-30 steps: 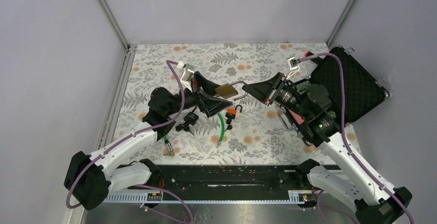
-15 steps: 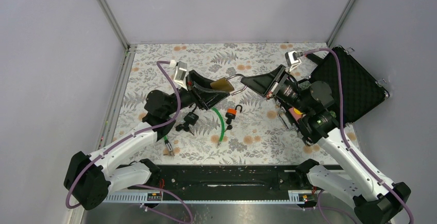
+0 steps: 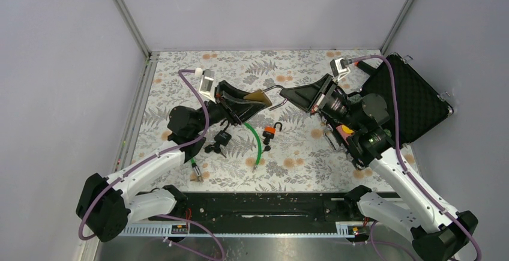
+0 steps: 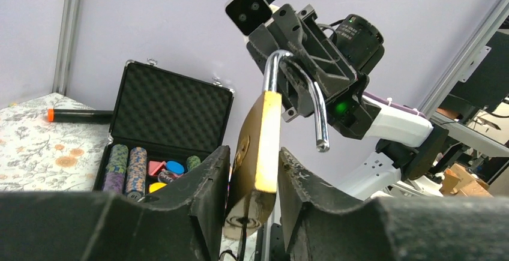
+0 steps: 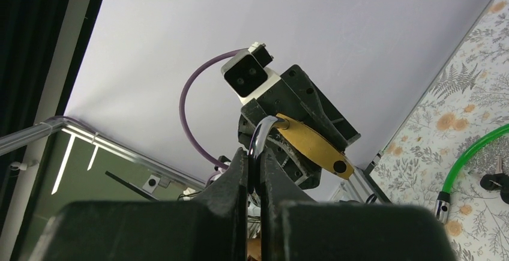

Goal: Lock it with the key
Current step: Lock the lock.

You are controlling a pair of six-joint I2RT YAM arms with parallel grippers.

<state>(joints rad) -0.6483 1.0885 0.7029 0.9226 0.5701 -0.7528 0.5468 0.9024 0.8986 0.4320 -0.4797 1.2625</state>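
Left end effector (image 3: 252,100) clamps the brass padlock (image 4: 259,135); right end effector (image 5: 256,164) pinches its open shackle (image 4: 302,82).

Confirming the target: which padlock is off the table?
The brass padlock, body in the left gripper, open shackle pinched by the right gripper; the small orange padlock lies on the mat.

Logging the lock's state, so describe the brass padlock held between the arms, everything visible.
The brass padlock is a flat, gold-coloured metal body with a curved silver shackle. It is held in mid-air: the left gripper clamps its body, the right gripper pinches the shackle. The shackle's free end hangs outside the body: unlocked.
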